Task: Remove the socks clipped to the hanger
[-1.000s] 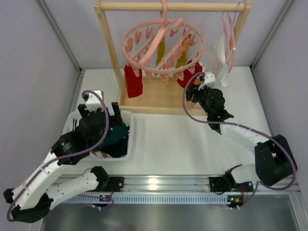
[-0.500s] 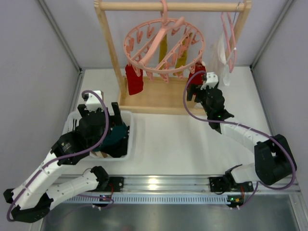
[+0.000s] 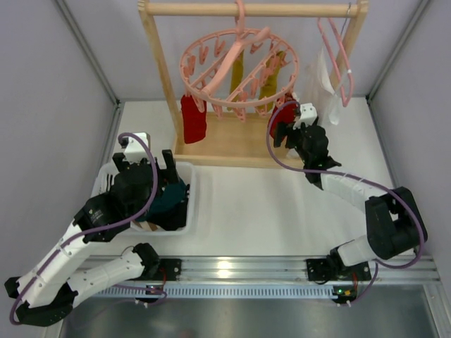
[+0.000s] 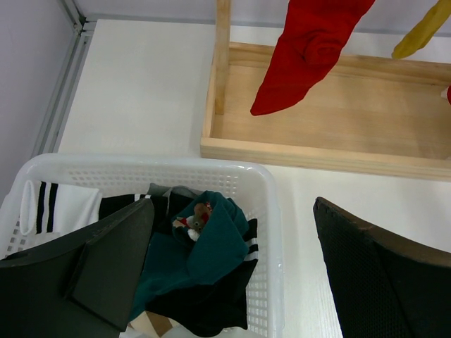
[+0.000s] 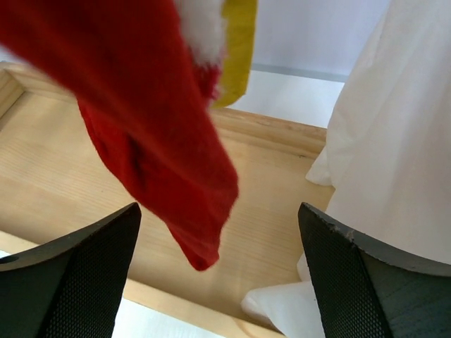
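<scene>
Top external is showing one teal sock [image 3: 169,201] already sitting in the basket [image 3: 192,176], but red socks [image 3: 194,120] and yellow socks [image 3: 237,76] are hanging from the hanger [image 3: 224,69], left tool [image 3: 144,163] and right tool [image 3: 285,134] both gaping wide, empty.

The red sock [image 5: 162,155] is blurred, its top cut off by the upper edge.

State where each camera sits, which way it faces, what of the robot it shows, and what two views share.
Top external: above and behind, looking down; left arm, right arm, hanger, basket.
Left wrist: on the left arm, looking down over the basket toward the rack base; its own fingers.
Right wrist: on the right arm, facing a red sock and white cloth; its own fingers.
Shared: top and left wrist both show the basket.
</scene>
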`<state>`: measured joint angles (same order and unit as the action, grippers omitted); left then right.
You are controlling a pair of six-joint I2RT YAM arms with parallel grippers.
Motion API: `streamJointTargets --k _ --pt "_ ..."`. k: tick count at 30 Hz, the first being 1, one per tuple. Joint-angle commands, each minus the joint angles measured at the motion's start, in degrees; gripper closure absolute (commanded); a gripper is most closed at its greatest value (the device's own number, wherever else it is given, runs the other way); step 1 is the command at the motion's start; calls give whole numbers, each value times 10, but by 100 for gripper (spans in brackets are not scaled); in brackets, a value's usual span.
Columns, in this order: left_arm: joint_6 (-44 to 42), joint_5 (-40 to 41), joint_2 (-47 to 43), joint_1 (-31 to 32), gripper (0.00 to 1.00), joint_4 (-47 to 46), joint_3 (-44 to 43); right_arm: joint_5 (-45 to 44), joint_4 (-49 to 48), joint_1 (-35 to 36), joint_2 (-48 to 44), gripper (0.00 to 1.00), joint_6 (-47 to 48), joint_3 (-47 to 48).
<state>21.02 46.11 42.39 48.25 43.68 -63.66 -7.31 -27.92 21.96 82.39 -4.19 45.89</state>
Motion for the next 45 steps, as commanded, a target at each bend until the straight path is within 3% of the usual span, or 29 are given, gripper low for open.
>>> streamJointTargets --k 1,5,10,20,24,29,38,45 --pt "0 9 0 -1 2 -17 -12 57 -52 -16 18 12 15 33" --pt "-2 10 1 -1 2 -17 -11 114 -85 -24 33 23 20 34" --pt "-2 7 3 -1 2 -17 -12 180 -161 -25 54 59 16 22" --pt "-1 7 7 -1 2 -18 -11 178 -228 -24 82 62 -6 20" --pt "0 4 8 -1 2 -18 -13 172 -264 -24 86 84 -29 -2" --pt "10 -16 12 -1 2 -16 -30 153 -294 -5 66 98 -38 -34" --pt "65 -150 46 -1 2 -18 -141 21 -294 109 -20 100 -14 -106" --pt "73 -186 138 -1 1 -18 -270 -109 -249 232 -43 100 22 -99"
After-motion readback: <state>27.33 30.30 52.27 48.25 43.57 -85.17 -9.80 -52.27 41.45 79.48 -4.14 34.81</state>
